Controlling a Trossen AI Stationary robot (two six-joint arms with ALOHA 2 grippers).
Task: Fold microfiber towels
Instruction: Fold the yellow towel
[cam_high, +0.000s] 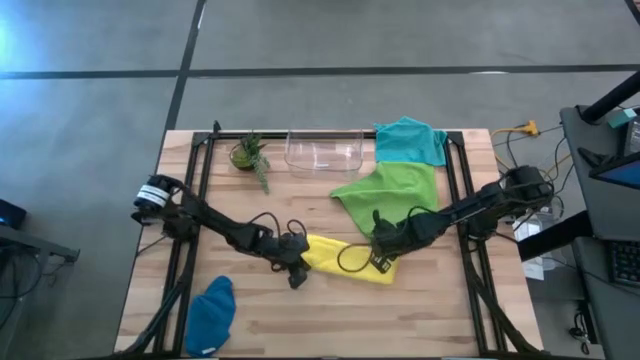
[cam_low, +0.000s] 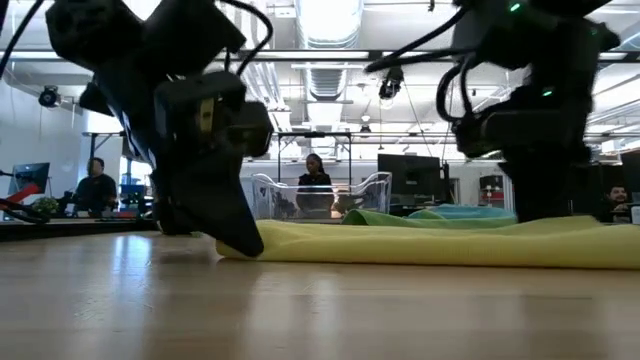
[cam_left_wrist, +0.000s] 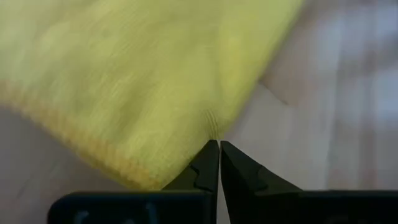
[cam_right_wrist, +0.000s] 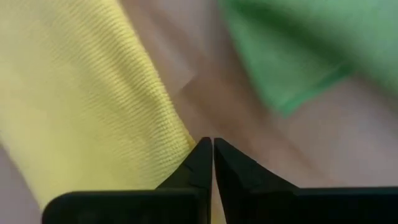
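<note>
**Table contents, four towels and two arms**

- Yellow towel (cam_high: 345, 257): flat on the table (cam_high: 440, 315), near the middle, a little toward the front edge. Both hands sit at its edges.
- Left hand (cam_high: 297, 277): at the towel's left end, fingers pressed together on the corner of the cloth, tips down at the wood.
- Right hand (cam_high: 380, 262): at the towel's right end, fingers pressed together at the cloth's edge; whether cloth lies between them cannot be told.
- Lime green towel (cam_high: 390, 190): spread loosely right of centre, just behind the yellow one.
- Teal towel (cam_high: 410, 140): at the back edge, right of the clear plastic bin (cam_high: 324, 152), touching the green.
- Dark blue towel (cam_high: 211, 315): bunched near the front left corner.
- Potted plant (cam_high: 250, 155): back edge, left of the bin
</note>
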